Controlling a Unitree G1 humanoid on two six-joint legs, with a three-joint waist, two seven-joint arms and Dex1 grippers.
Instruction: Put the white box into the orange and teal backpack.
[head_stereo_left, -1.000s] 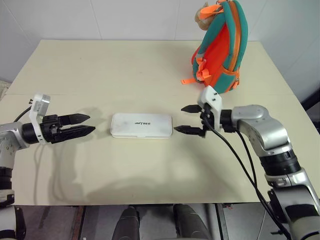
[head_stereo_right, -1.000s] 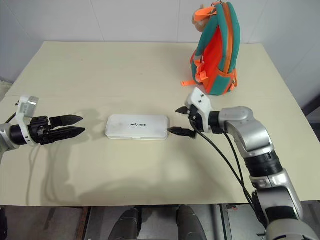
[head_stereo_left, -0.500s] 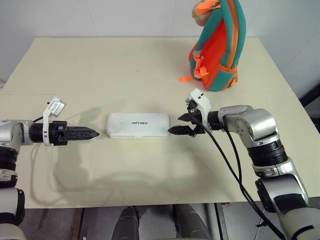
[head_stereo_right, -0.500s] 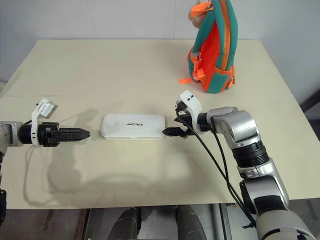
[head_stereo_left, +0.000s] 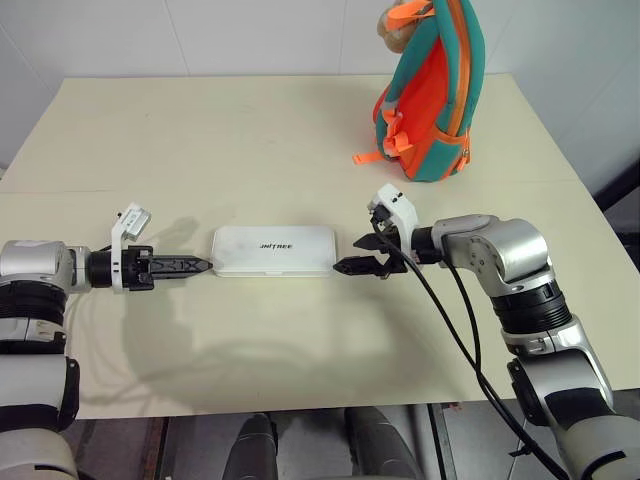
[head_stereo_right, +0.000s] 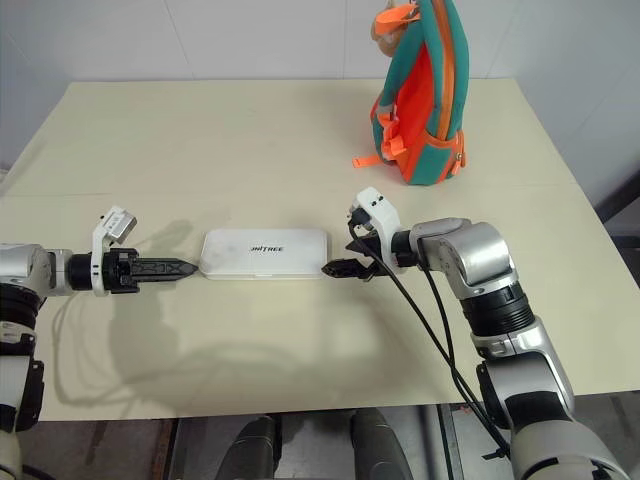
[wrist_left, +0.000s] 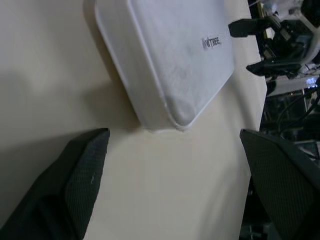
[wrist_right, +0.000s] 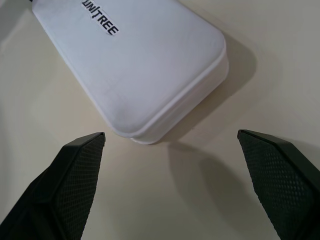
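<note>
The white box (head_stereo_left: 275, 250) lies flat on the beige table (head_stereo_left: 250, 130), its long side running left to right and its dark lettering facing up. My left gripper (head_stereo_left: 195, 266) is open and low over the table, just off the box's left end (wrist_left: 170, 55); its fingers (wrist_left: 75, 175) stand wider than that end. My right gripper (head_stereo_left: 350, 256) is open just off the box's right end (wrist_right: 140, 65), with nothing between its fingers (wrist_right: 75, 175). The orange and teal backpack (head_stereo_left: 435, 90) stands upright at the table's far right, a tan plush piece at its top.
A loose orange strap (head_stereo_left: 368, 157) lies on the table by the backpack's base. Black cables (head_stereo_left: 440, 310) hang from my right wrist over the table's front right. A white wall rises behind the far edge, and the near edge runs close below both arms.
Both grippers have sunk toward the table and rolled. The left one has also slid closer to the box's left end. The box and the backpack have stayed put.
</note>
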